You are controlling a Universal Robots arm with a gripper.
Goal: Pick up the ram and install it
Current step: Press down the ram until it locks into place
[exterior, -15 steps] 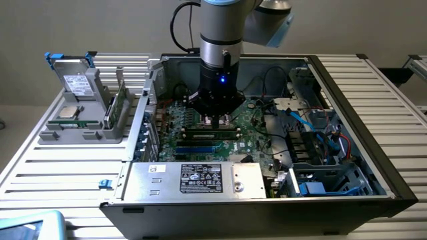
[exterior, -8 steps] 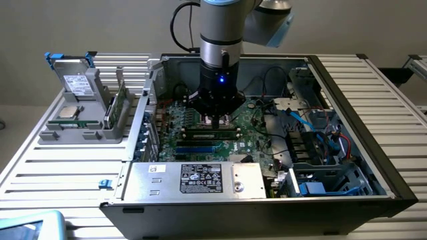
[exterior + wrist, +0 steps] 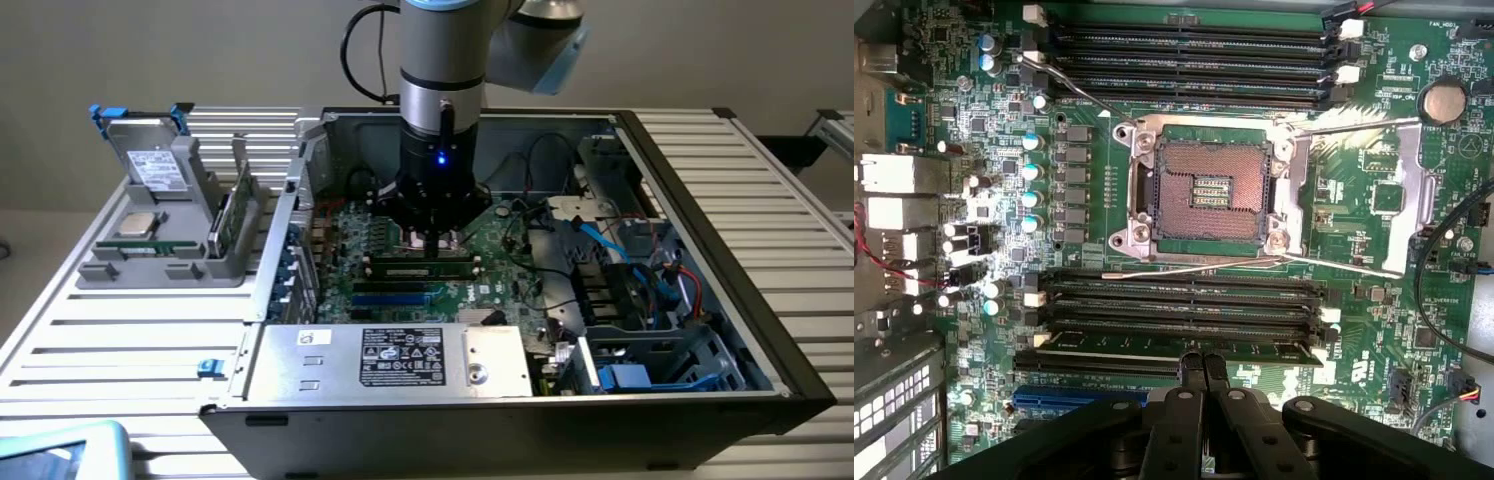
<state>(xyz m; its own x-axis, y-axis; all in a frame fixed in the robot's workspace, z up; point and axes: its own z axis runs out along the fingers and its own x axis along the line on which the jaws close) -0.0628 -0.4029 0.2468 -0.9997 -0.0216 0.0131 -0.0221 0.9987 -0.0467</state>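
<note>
Ram [image 3: 1154,345], a slim green stick, lies lengthwise in the black slot of the lower bank that sits furthest from the processor socket [image 3: 1199,190]. The gripper [image 3: 1203,362] stands directly over the middle of its length. The jaws are closed, fingertips pressed together with nothing between them. Whether the tips touch the stick's upper edge cannot be told.

In the exterior view the gripper [image 3: 434,240] hangs vertically inside the open computer case [image 3: 747,330], with the ram [image 3: 424,266] just below it near the middle of the motherboard [image 3: 501,250]. The socket is open and empty, its metal frame and lever wires swung aside. A second bank of four empty slots [image 3: 1194,65] runs along the far edge of the board. A coin cell [image 3: 1442,100] sits near that bank's end, and a blue slot [image 3: 1079,398] lies beside the ram's bank.

The case also holds a power supply [image 3: 387,360] along its near edge and a drive cage with blue and red cables [image 3: 654,290] towards the exterior view's right. The supply's black label and small white sticker carry print too fine to read.

On the slatted table [image 3: 120,330], at the exterior view's left, a grey holder [image 3: 160,265] carries a square silver processor chip [image 3: 138,224], a green board standing on edge [image 3: 230,220] and a labelled metal part [image 3: 160,170]. Its label is illegible. The arm hides the back of the motherboard.
</note>
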